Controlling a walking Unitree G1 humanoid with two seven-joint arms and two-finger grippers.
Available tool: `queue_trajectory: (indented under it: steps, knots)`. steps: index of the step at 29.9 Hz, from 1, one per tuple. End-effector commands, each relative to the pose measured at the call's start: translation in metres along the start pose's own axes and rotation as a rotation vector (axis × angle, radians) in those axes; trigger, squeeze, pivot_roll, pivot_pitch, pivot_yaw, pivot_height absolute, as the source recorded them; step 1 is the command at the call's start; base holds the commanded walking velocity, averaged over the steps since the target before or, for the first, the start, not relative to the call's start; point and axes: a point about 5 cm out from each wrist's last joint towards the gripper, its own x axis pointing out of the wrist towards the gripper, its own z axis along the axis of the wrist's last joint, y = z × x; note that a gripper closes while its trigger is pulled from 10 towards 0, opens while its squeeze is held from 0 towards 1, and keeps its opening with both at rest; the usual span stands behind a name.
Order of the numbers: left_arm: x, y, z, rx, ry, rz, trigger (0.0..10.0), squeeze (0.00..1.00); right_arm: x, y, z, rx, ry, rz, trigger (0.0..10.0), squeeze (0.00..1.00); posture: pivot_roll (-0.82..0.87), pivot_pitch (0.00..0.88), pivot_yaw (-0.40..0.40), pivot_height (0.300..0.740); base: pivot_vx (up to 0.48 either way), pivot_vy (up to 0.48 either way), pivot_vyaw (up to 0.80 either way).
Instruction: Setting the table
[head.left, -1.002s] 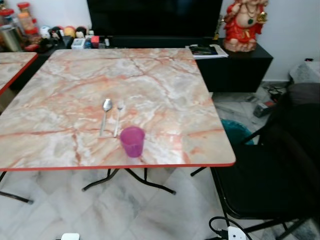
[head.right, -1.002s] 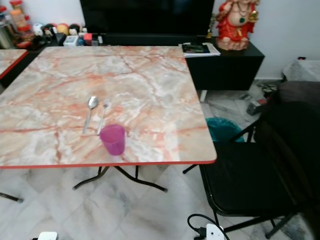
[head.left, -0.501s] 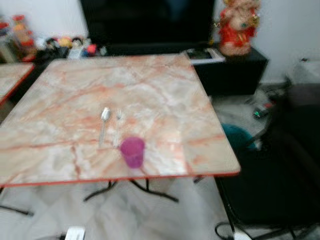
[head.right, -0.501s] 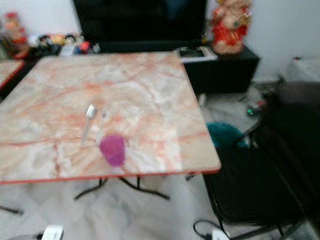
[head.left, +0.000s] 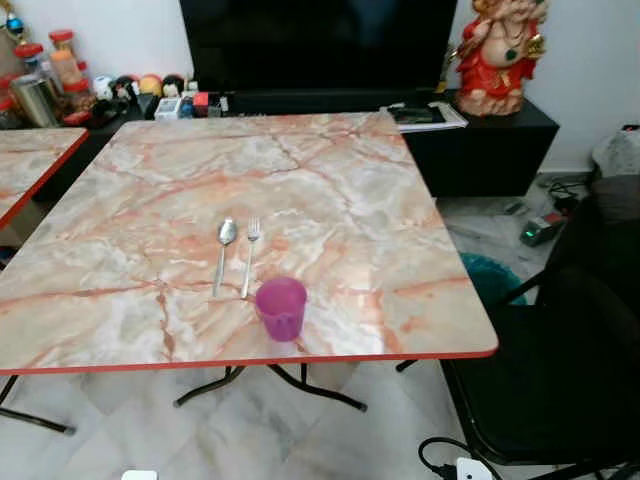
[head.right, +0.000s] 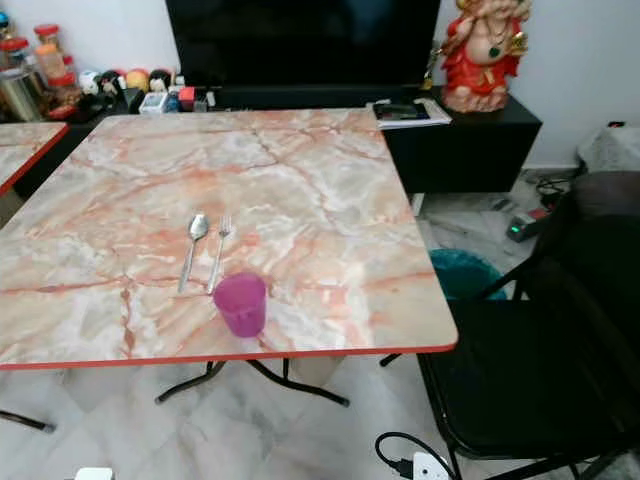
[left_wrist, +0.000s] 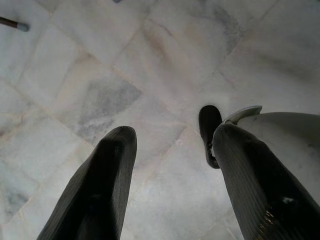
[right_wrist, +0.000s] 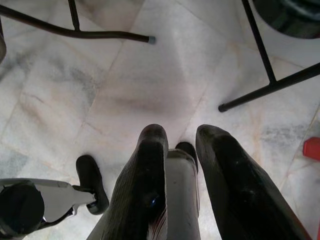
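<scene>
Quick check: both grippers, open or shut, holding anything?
Left gripper: open, holding nothing, hanging over the floor.
Right gripper: open, holding nothing, hanging over the floor.

The black chair (head.left: 560, 370) ran off the picture's side. A second table (head.left: 25, 165) was cut off too. The little things on the shelf (head.left: 150, 88) were too small to tell.

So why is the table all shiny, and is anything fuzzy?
Left eye view: sharp, with a pale window-like sheen on the marble table beside the purple cup. Right eye view: same glare, also crisp. Wrist views: the floor is clear, the close black fingers look soft.
</scene>
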Motion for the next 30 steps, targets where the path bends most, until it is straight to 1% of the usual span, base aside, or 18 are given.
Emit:
queue_trajectory:
  steps: [1, 15, 23, 27, 30]
  knots:
    - [-0.0001, 0.0009, -0.0003, 0.014, 0.006, 0.001, 10.0, 0.00, 0.0008, 0.0006, 0.0037, -0.001, -0.012, 0.004, 10.0, 0.00, -0.01, 0.000, 0.011, 0.740, 0.000, -0.405, 0.00]
    - [0.0003, -0.0003, 0.0006, 0.007, 0.002, 0.003, 10.0, 0.00, 0.0010, -0.0002, 0.0044, -0.006, -0.009, 0.006, 10.0, 0.00, -0.01, 0.000, 0.006, 0.740, 0.000, -0.403, 0.00]
    - [0.0003, -0.0005, 0.0002, 0.008, 0.000, 0.013, 10.0, 0.00, 0.0008, -0.0009, 0.0043, -0.009, -0.008, 0.007, 10.0, 0.00, -0.01, 0.000, 0.005, 0.740, 0.000, 0.000, 0.00]
    - [-0.0005, 0.0017, 0.0005, -0.033, -0.028, 0.061, 10.0, 0.00, 0.0008, -0.0007, 0.0040, -0.013, -0.006, 0.010, 10.0, 0.00, 0.00, 0.000, 0.004, 0.740, 0.000, 0.000, 0.00]
    - [-0.0009, 0.0033, -0.0006, -0.057, -0.026, 0.087, 10.0, 0.00, 0.0009, 0.0000, 0.0039, -0.014, -0.005, 0.013, 10.0, 0.00, 0.00, 0.000, 0.008, 0.740, 0.000, 0.000, 0.00]
